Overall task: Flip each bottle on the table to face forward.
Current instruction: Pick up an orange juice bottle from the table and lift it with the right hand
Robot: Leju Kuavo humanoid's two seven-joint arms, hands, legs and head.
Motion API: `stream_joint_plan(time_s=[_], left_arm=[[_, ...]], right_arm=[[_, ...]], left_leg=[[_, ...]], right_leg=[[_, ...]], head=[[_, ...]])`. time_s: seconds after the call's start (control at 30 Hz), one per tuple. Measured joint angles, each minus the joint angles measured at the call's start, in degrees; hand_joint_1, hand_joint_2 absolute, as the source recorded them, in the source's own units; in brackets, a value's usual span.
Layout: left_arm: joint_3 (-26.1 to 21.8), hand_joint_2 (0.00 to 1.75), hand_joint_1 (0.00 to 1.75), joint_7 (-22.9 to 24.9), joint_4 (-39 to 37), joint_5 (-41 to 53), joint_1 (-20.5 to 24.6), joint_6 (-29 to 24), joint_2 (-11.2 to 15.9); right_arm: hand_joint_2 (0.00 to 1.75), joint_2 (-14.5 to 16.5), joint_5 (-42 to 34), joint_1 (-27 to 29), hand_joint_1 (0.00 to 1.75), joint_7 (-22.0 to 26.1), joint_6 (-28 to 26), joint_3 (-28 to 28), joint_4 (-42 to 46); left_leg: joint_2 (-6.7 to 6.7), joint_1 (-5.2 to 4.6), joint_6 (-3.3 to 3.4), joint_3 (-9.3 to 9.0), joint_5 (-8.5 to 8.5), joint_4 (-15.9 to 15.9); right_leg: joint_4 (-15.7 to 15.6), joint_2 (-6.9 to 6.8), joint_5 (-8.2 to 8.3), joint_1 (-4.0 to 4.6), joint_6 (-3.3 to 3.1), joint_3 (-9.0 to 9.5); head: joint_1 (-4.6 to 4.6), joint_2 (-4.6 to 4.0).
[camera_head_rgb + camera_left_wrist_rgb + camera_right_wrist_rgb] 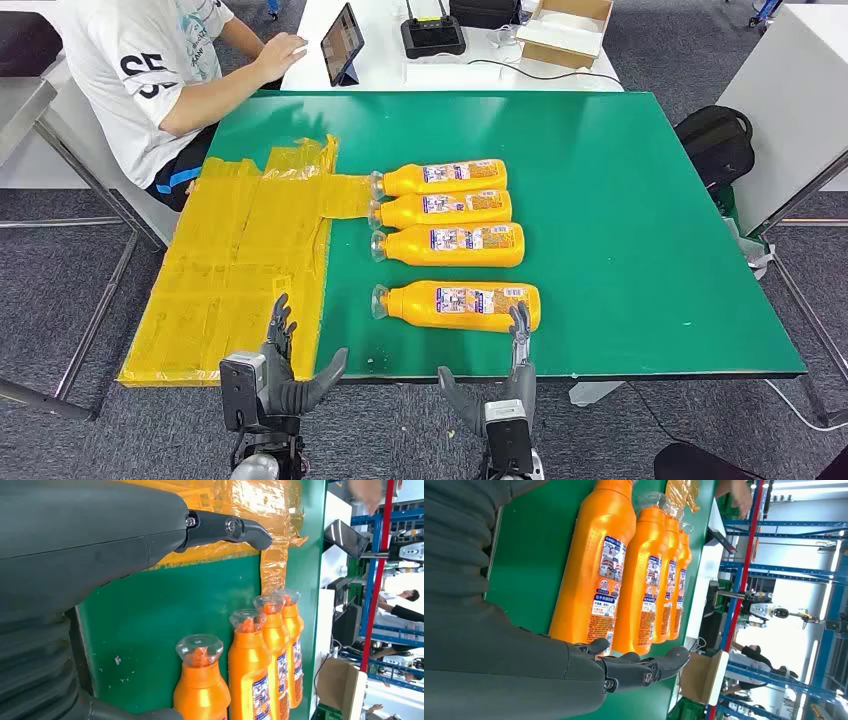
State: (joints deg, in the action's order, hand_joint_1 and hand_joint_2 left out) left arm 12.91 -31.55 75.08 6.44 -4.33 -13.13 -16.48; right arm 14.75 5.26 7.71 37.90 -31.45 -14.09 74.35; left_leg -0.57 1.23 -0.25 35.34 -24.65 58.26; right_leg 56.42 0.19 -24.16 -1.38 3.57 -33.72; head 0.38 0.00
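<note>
Your nearest bottle (460, 305) lies on its side on the green tabletop (620, 200), label up, cap toward the yellow taped sheet (240, 260); three more bottles (445, 210) lie in a row just beyond it. It looks full, so probably heavy, stiff and smooth: take it round the middle of the body. Your right hand (505, 385) is released, fingertips at its base end; your left hand (285, 375) is released beside the sheet

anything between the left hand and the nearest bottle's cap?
No object. In the head view, the left hand and the nearest bottle are separated by the edge of the yellow tape patch and bare green table.
</note>
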Motion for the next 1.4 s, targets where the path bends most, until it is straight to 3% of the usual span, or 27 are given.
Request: stream_joint_plan(time_s=[1.03,1.2,1.4], left_arm=[[2.4,1.75,0.00,-1.9,-0.9,-0.3,0.9,0.4,0.0],[2.7,1.75,0.00,-3.0,-0.8,-1.3,1.0,1.9,0.0],[2.7,1.75,0.00,-5.4,0.0,-1.3,1.2,2.2,0.0]], right_arm=[[1.75,0.0,3.0,0.9,0.00,0.0,0.2,0.9,1.8],[1.75,-0.5,8.3,0.5,0.00,-1.1,0.5,0.3,3.4],[1.75,-4.3,24.0,-3.4,0.00,-11.5,3.5,-0.3,7.1]], left_leg=[[0.00,0.00,0.00,-0.01,0.00,0.0],[0.01,0.00,0.00,-0.01,0.00,0.0],[0.00,-0.01,0.05,-0.01,0.04,0.0]], right_leg=[[0.0,0.00,0.00,0.00,0.00,0.02],[0.0,0.00,0.01,0.00,0.00,0.04],[0.0,0.00,0.04,-0.01,0.01,0.07]], head=[[-0.01,0.00],[-0.01,0.00],[-0.01,0.00]])
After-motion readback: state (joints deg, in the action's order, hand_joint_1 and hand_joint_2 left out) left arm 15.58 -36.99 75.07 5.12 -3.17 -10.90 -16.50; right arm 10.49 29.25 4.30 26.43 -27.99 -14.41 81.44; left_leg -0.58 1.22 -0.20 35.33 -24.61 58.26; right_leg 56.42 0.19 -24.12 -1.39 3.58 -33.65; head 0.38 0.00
